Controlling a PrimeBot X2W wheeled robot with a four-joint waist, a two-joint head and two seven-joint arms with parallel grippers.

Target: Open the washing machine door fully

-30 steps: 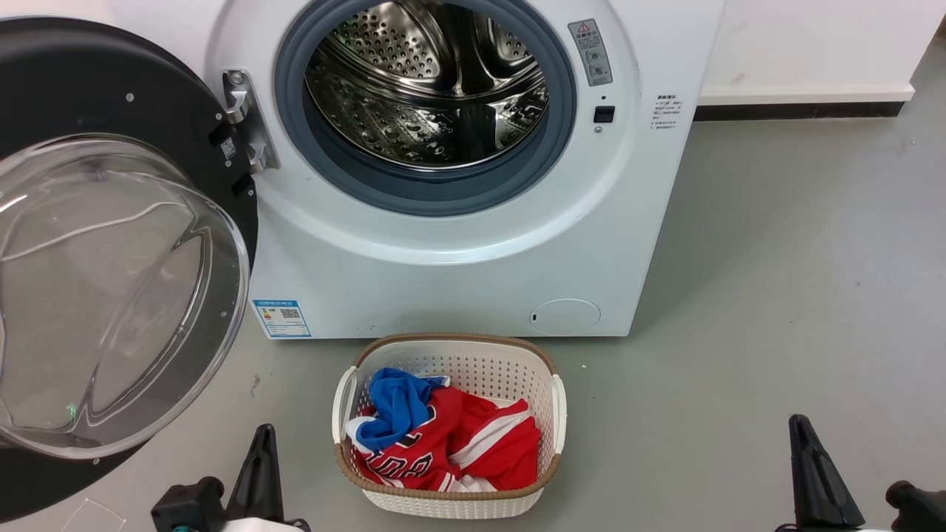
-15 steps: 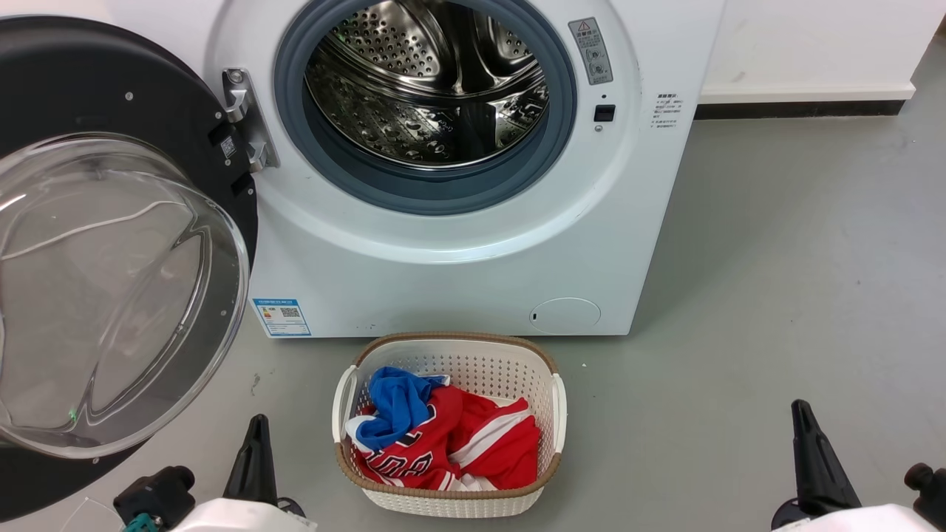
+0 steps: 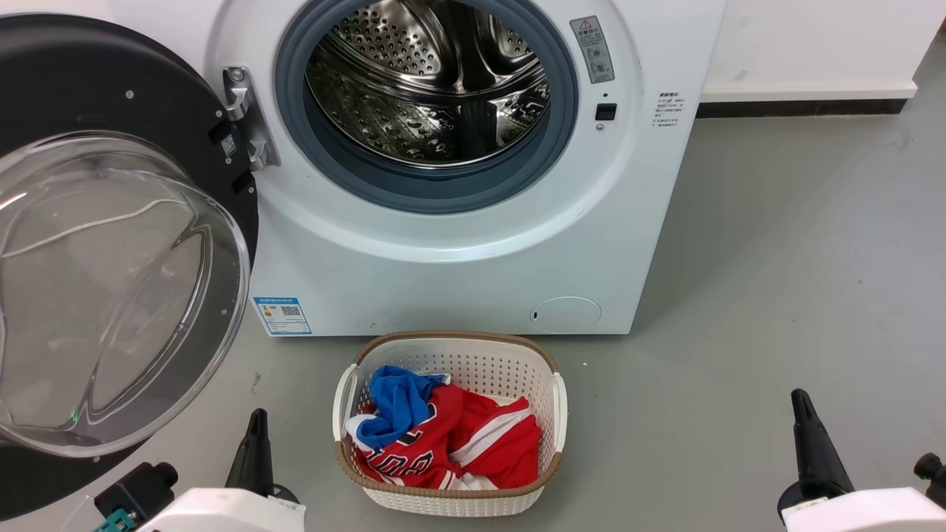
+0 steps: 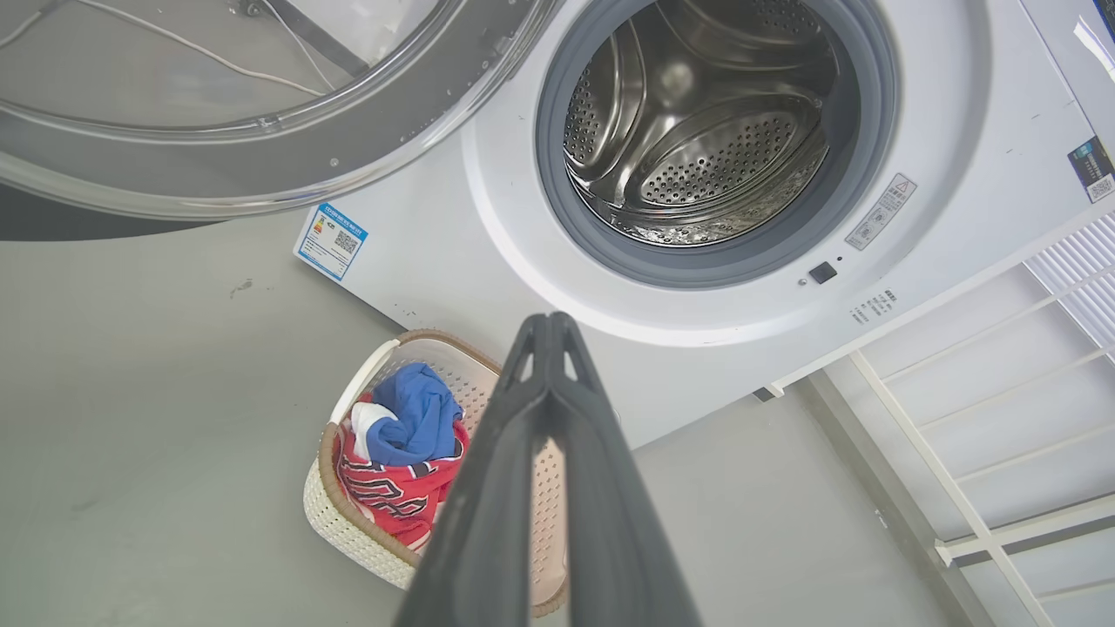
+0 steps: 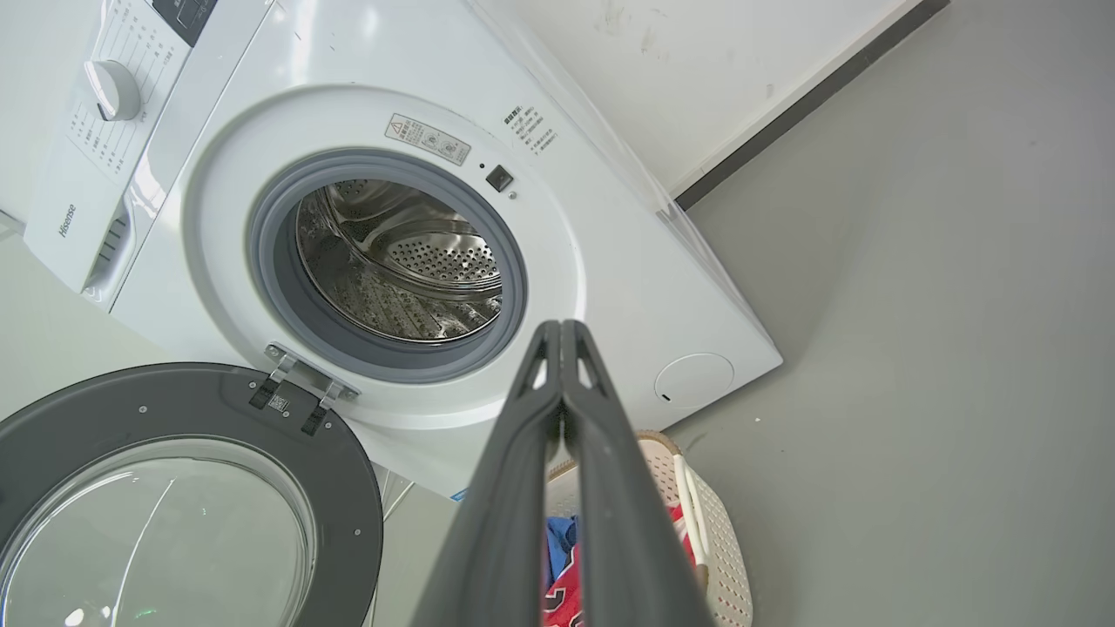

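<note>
Your washing machine door (image 3: pixel 111 281) hangs wide off the drum (image 3: pixel 429 81) (looks done). Left pincer (image 4: pixel 549 324) and right pincer (image 5: pixel 560 329): pinched together, empty.

I see a white laundry basket (image 3: pixel 458 508) on the grey floor (image 3: pixel 776 258), between my left pincer (image 3: pixel 258 421) and right pincer (image 3: pixel 800 403), nearer the left one. In it lie a red jersey (image 3: pixel 488 447) and a blue garment (image 3: pixel 399 403) bunched over it. Far ahead of the right pincer runs a white wall (image 3: pixel 813 44) with a dark skirting (image 3: pixel 798 109)
</note>
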